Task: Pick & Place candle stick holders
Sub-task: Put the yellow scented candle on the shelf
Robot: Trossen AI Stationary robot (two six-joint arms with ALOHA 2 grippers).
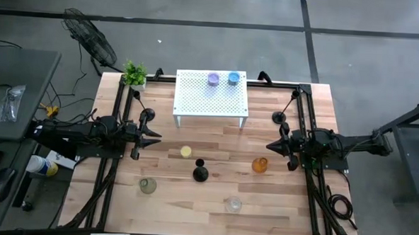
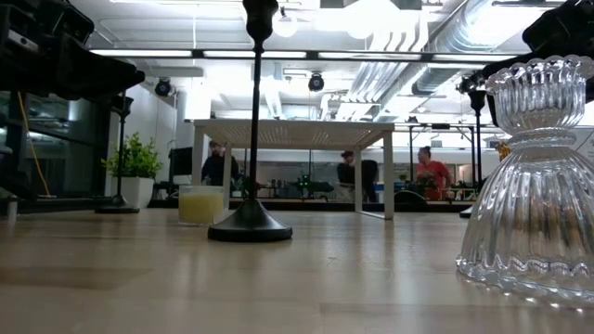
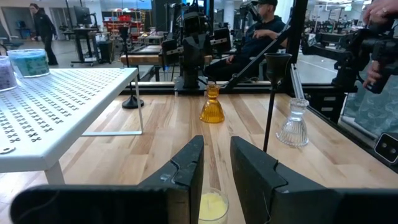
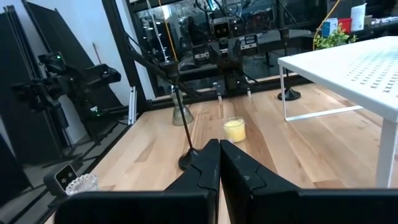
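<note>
A purple cup (image 1: 213,79) and a blue cup (image 1: 234,78) stand on the white perforated shelf (image 1: 196,103) at the table's far middle. On the wood stand a yellow cup (image 1: 186,152), a black candlestick (image 1: 201,172), an amber holder (image 1: 260,164), a pale green holder (image 1: 148,186) and a clear ribbed glass holder (image 1: 233,203). Two more black candlesticks (image 1: 146,115) (image 1: 279,118) stand beside the shelf's ends. My left gripper (image 1: 155,138) (image 3: 216,146) hovers level at the left, slightly open and empty. My right gripper (image 1: 270,146) (image 4: 219,146) hovers level at the right, shut and empty.
A small potted plant (image 1: 134,74) stands at the far left corner. Black arm frames run along both table sides. Bare wood lies along the near edge, around the clear holder (image 2: 538,176). People sit and stand in the room beyond the table.
</note>
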